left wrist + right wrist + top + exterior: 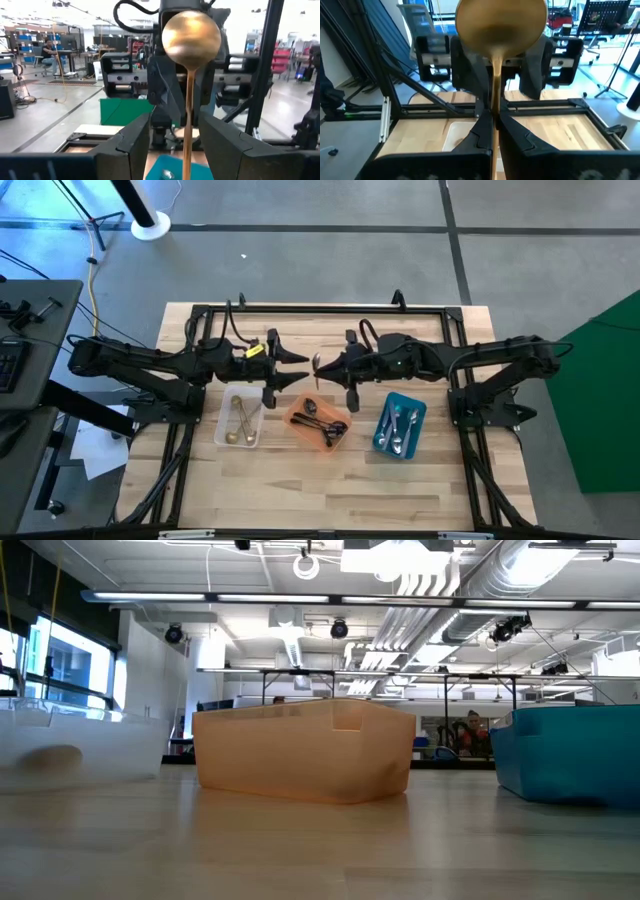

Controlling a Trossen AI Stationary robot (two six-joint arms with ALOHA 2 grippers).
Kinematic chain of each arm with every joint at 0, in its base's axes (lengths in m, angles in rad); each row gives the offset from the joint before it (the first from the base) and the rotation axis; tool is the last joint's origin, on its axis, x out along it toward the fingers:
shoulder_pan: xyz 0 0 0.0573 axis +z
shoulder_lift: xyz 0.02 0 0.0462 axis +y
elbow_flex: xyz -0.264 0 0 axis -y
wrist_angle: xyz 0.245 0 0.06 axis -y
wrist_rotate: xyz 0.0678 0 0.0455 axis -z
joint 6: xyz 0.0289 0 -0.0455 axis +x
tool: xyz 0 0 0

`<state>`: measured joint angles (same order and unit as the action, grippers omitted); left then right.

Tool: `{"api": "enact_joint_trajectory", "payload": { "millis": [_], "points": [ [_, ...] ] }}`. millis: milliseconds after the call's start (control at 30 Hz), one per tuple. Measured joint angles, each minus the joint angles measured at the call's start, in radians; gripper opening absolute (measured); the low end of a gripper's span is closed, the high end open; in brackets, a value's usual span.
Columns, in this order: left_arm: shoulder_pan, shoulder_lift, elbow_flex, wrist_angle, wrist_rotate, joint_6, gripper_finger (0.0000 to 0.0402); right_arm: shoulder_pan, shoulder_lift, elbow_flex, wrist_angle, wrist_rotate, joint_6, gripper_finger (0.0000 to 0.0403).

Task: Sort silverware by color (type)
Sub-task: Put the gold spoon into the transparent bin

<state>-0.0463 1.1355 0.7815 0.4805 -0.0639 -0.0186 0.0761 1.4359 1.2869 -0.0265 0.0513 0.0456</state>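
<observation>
The wooden counter [330, 490] lies below both arms, which meet nose to nose above its back half. Under and just ahead of the two pincers stand three trays in a row. The clear tray [240, 421], below the left pincer [296, 360], holds gold spoons. The orange tray [320, 423], under the gap between the pincers, holds dark ones. The blue tray [400, 426], below the right arm, holds silver ones.

The right pincer [493, 120] is clamped tight on the handle of a gold spoon [500, 22], which stands up from its tips, bowl uppermost. The left pincer faces it with its fingers [131, 137] spread, one on each side of the handle, and no contact with it is visible in the left wrist view.

By its look the spoon is light, rigid and polished, so it is likely to slip or swing about a narrow grip. The best hold seems to be across the flat of the handle, partway between the right pincer's tips and the bowl, with the left pincer closing firmly there before the right lets go. The rounded bowl offers poor purchase. Being gold, it belongs in the clear tray.
</observation>
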Motion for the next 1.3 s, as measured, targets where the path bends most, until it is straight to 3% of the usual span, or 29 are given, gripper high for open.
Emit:
{"api": "enact_joint_trajectory", "payload": {
  "millis": [133,600,733,933,1100,1300],
  "points": [
    [0.0,0.006,0.0,0.066,0.0,-0.047,0.0156,-0.004,0.032,0.0,0.041,0.0,-0.017,0.0],
    [0.0,0.05,0.028,0.065,0.026,-0.059,0.0151,-0.014,0.063,0.006,0.069,0.0,-0.02,0.0],
    [0.0,0.066,0.04,0.063,0.026,-0.051,0.0111,-0.018,0.063,0.006,0.066,-0.001,-0.02,0.0],
    [0.014,0.066,0.04,0.061,0.028,-0.047,0.0011,-0.018,0.064,0.006,0.051,-0.005,-0.019,0.0],
    [0.034,0.065,0.04,0.058,0.035,-0.048,0.0008,-0.019,0.064,0.006,0.05,0.004,-0.019,0.0012],
    [0.054,0.036,0.04,-0.028,0.047,-0.05,0.0004,-0.019,0.059,0.006,0.035,0.002,-0.016,0.0058]
  ]
}}
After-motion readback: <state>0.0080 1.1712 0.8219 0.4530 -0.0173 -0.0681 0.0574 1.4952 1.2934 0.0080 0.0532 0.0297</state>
